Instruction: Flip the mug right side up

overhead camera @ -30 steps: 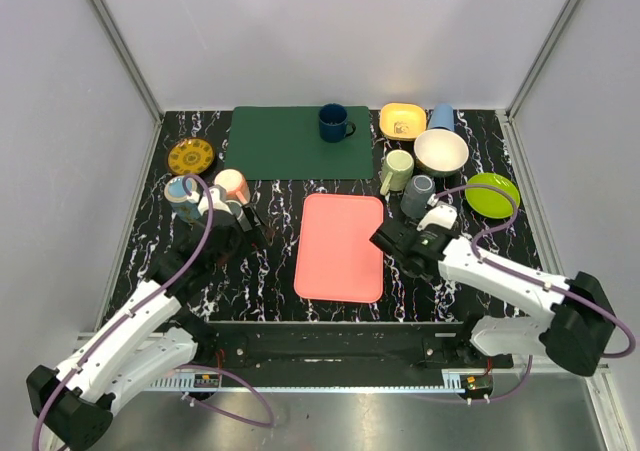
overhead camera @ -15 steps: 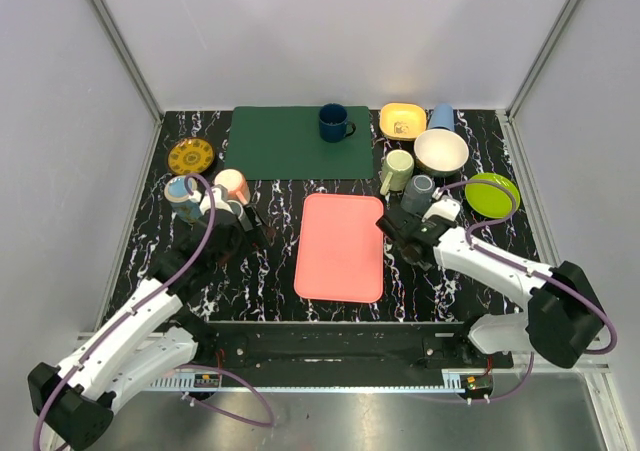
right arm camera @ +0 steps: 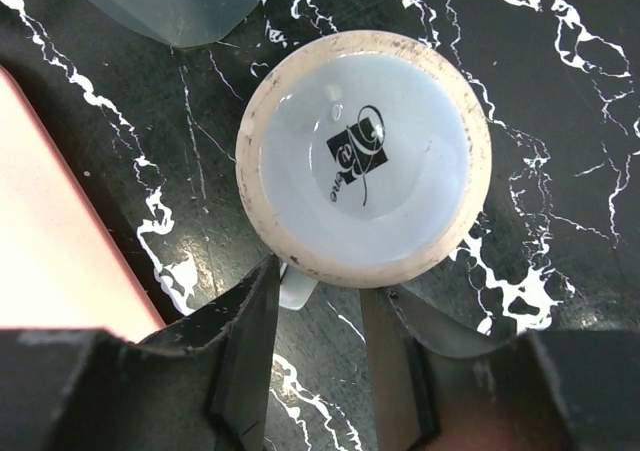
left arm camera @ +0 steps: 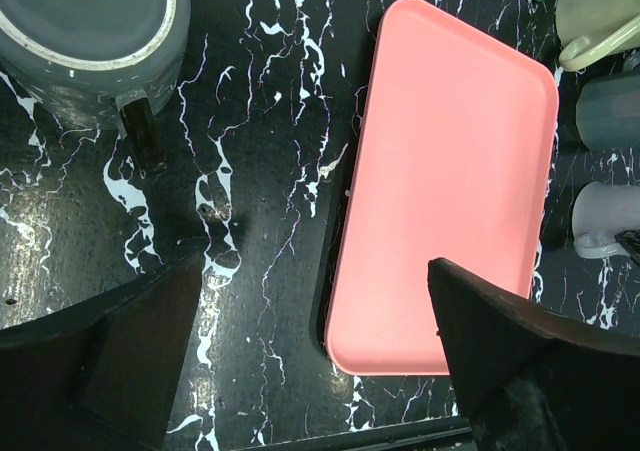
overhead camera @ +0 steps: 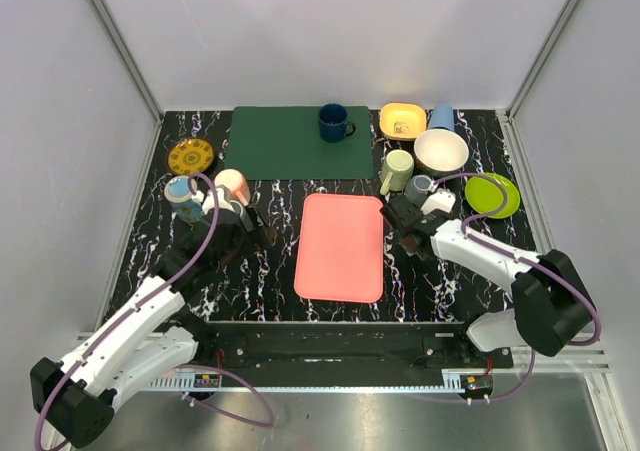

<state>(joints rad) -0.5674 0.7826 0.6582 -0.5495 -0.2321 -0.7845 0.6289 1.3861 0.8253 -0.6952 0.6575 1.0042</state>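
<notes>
A grey mug [overhead camera: 419, 187] stands upside down right of the pink tray [overhead camera: 341, 246]. In the right wrist view its pale base with a black logo [right arm camera: 362, 156] faces up. Its handle [right arm camera: 297, 289] pokes out toward the gap between my fingers. My right gripper [overhead camera: 409, 214] [right arm camera: 318, 356] is right at the mug's near side. Its jaws are a little apart, with the left finger [right arm camera: 240, 351] beside the handle. My left gripper [overhead camera: 250, 221] [left arm camera: 320, 361] is open and empty over the table at the tray's left edge.
A pale green mug [overhead camera: 396, 170] stands just behind the grey mug. A white bowl [overhead camera: 441, 152], green plate [overhead camera: 492, 194], yellow bowl [overhead camera: 402, 121] and blue cup [overhead camera: 441, 117] crowd the right. A navy mug [overhead camera: 333, 123] stands on the green mat [overhead camera: 285, 143]. Cups [overhead camera: 232, 185] stand by the left arm.
My right gripper has moved away from the arm bases up to the grey mug, its fingers now either side of the handle. The left arm has barely moved.
</notes>
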